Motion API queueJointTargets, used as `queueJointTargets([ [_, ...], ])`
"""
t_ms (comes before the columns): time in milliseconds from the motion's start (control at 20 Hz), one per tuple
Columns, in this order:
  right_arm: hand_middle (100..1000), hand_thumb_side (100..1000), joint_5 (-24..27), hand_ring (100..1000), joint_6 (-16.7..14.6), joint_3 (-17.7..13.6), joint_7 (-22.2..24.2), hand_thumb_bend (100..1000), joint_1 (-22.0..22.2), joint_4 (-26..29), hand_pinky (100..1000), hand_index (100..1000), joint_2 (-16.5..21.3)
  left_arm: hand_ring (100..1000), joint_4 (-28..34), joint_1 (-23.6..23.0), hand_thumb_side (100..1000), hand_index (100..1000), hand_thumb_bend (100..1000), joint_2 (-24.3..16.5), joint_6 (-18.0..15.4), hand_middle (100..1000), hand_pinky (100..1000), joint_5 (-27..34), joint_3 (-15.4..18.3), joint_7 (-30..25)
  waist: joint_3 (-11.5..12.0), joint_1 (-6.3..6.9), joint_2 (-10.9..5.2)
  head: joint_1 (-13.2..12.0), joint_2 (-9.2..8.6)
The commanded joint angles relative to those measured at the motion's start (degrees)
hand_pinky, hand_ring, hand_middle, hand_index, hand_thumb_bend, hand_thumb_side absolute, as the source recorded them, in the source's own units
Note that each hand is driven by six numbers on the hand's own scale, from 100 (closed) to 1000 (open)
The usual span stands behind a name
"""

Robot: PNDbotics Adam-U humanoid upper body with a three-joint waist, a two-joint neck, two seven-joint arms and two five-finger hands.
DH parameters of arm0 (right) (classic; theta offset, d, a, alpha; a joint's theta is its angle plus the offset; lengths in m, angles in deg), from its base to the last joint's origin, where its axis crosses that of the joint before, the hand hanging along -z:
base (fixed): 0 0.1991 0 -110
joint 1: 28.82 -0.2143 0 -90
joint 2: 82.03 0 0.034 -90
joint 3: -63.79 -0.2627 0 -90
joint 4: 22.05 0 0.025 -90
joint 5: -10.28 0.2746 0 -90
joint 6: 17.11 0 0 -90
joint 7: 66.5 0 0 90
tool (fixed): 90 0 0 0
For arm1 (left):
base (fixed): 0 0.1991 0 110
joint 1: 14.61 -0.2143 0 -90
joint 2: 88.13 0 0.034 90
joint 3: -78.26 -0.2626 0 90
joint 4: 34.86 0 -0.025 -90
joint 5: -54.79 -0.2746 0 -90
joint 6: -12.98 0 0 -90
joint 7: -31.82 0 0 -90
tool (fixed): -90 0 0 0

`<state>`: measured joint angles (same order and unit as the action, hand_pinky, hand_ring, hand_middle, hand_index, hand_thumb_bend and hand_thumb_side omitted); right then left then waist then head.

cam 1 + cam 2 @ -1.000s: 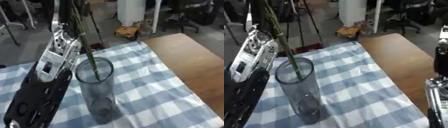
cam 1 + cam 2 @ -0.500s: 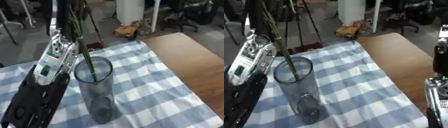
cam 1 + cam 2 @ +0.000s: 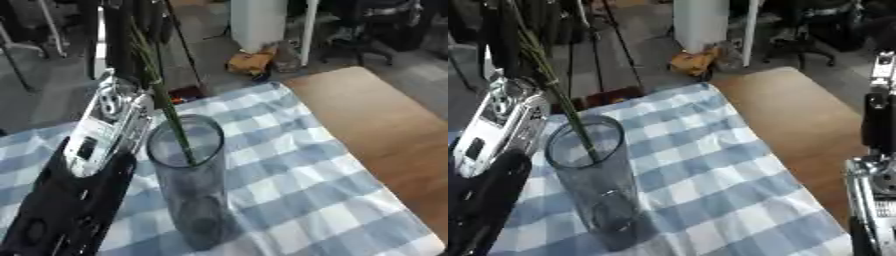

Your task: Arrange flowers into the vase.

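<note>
A clear glass vase [image 3: 194, 185] stands upright on the blue-and-white checked cloth [image 3: 289, 165] that covers the left part of the desk [image 3: 398, 145]. It sits toward the desk's near edge, well in from the cloth's right border, where bare wood begins. Green flower stems [image 3: 166, 107] slant down from above and to the left, cross the vase's rim and end inside its mouth against the inner wall. The left arm [image 3: 83, 170] fills the cloth's left side just beside the vase. The left hand [image 3: 122, 45] is up near the desk's far edge, around the stems; I cannot tell how its fingers lie. The right arm [image 3: 877, 165] shows at the desk's right edge, its hand partly in view. Between vase and wood the cloth lies flat and open.
</note>
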<state>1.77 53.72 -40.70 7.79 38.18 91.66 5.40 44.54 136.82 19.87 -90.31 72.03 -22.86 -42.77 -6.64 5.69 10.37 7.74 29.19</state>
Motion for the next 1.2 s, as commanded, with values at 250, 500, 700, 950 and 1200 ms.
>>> queueJointTargets([
  [250, 533, 718, -0.5, 821, 0.0, -0.5, -0.2, 100, -0.8, 0.9, 823, 812, 0.7, 100, -0.6, 0.5, 784, 100, 100, -0.9, -1.9, 100, 100, -0.2, 0.0, -1.7, 0.1, -0.29, -0.45, 0.4, -0.75],
  [500, 531, 717, -0.6, 822, 0.2, -0.5, -0.1, 100, -0.8, 0.9, 824, 812, 0.7, 100, -1.7, 0.3, 788, 100, 100, -1.1, -2.1, 100, 100, -0.9, -0.1, -2.2, 0.2, -0.14, -0.4, 0.5, -0.73],
  [700, 531, 717, -0.7, 823, 0.3, -0.6, -0.1, 100, -0.8, 0.9, 824, 812, 0.6, 100, -2.2, 0.1, 802, 100, 100, -1.2, -2.2, 100, 100, -1.3, -0.1, -2.2, 0.3, -0.07, -0.36, 0.6, -0.82],
  [950, 531, 717, -0.7, 824, 0.4, -0.7, -0.2, 100, -0.7, 0.9, 824, 812, 0.6, 100, -2.7, -0.1, 824, 100, 101, -1.6, -1.7, 100, 100, -2.4, 0.0, -1.8, 0.5, 0.0, -0.43, 0.8, -0.79],
  [1200, 532, 720, -0.8, 824, 0.5, -0.7, -0.5, 100, -0.6, 0.9, 823, 812, 0.6, 215, -2.7, -0.3, 853, 103, 157, -2.1, -0.5, 203, 100, -4.4, 0.1, -0.8, 0.6, 0.02, -0.57, 1.0, -0.72],
])
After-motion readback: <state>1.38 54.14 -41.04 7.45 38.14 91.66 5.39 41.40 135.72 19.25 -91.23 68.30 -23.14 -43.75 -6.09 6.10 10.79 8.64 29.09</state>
